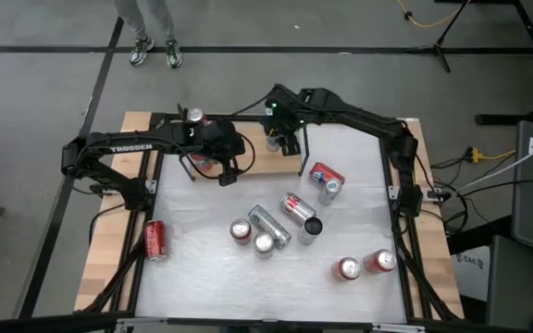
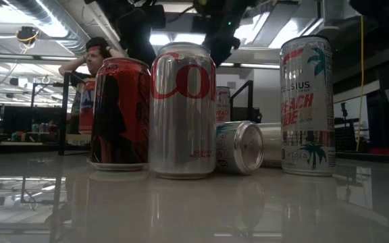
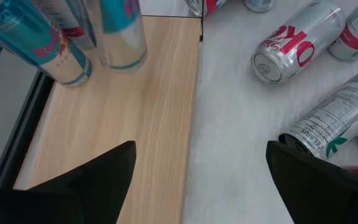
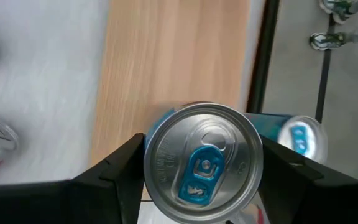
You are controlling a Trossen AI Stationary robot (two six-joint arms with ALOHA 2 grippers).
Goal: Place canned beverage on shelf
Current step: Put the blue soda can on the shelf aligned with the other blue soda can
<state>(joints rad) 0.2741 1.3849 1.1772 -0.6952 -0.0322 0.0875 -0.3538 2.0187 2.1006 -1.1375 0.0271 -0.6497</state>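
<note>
1 blue-tabbed can (image 4: 202,163) between right gripper (image 4: 197,177) fingers

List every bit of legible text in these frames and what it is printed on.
"TROSSEN": on the left arm.
"CELSIUS", "PEACH VIBE": on the tall white can.
"CO": cut-off red letters on the silver can.
Red letters on the lying silver can: not clear.
Fine print on the cans: too small.
</note>
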